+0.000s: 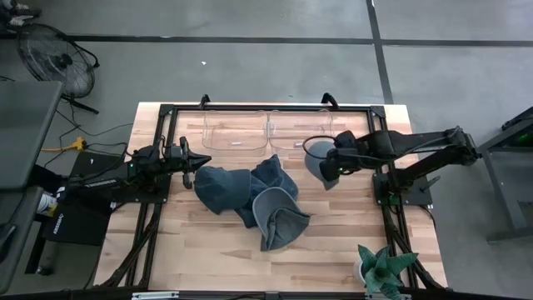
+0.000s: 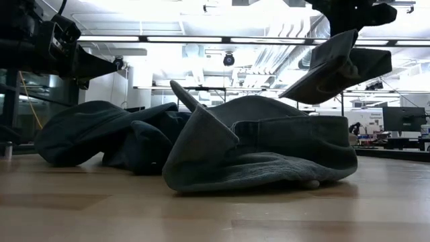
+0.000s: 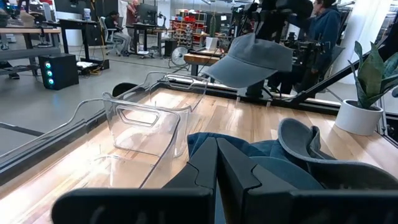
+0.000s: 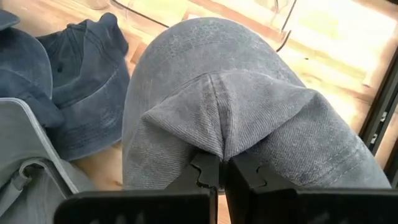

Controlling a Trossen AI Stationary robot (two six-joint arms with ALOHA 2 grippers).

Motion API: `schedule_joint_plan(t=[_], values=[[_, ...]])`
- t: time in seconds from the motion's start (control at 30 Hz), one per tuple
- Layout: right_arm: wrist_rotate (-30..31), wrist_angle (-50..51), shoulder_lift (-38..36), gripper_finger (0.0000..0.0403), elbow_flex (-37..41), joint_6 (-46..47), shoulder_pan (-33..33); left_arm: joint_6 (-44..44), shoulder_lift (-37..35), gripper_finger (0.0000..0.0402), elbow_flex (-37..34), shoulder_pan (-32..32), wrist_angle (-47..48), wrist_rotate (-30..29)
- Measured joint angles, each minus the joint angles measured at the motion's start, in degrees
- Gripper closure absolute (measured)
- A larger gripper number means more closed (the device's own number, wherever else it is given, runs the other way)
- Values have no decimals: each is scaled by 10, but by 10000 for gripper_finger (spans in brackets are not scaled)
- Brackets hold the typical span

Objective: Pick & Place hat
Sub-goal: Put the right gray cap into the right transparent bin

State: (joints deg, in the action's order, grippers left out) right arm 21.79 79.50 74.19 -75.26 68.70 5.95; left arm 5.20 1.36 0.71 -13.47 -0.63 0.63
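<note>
Right gripper (image 4: 214, 171) has its fingers pinched together on a fold in the crown of the grey hat (image 1: 319, 160), and you have that hat lifted clear of the table (image 1: 333, 250), hanging beside the right-hand clear bin (image 1: 300, 131) on the side toward the hat pile (image 1: 250, 198). Your left gripper (image 3: 216, 163) is closed on nothing and waits at the left end of that pile, with its nose toward the denim.

Judging from the wrist view, your grip takes only a small tuck of cloth. If you swing quickly, the fabric could creep out from between the fingers and the hat would fall short of the bin. The brim droops below the crown, so a low pass could catch it on the bin's near wall and tip or push the bin.

Your overhead camera tells you where the hat sits relative to the bin rim, but not how high it hangs. The table-level camera shows daylight under the hat and above the pile, yet the bin does not appear in it. The left wrist camera also shows hat and a clear bin together.
</note>
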Motion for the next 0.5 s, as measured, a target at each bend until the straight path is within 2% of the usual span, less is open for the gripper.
schedule_joint_plan(t=[0.5], values=[[32, -41, 0, 403, 0, -55, -26, 0, 0, 401, 0, 0, 0, 0]])
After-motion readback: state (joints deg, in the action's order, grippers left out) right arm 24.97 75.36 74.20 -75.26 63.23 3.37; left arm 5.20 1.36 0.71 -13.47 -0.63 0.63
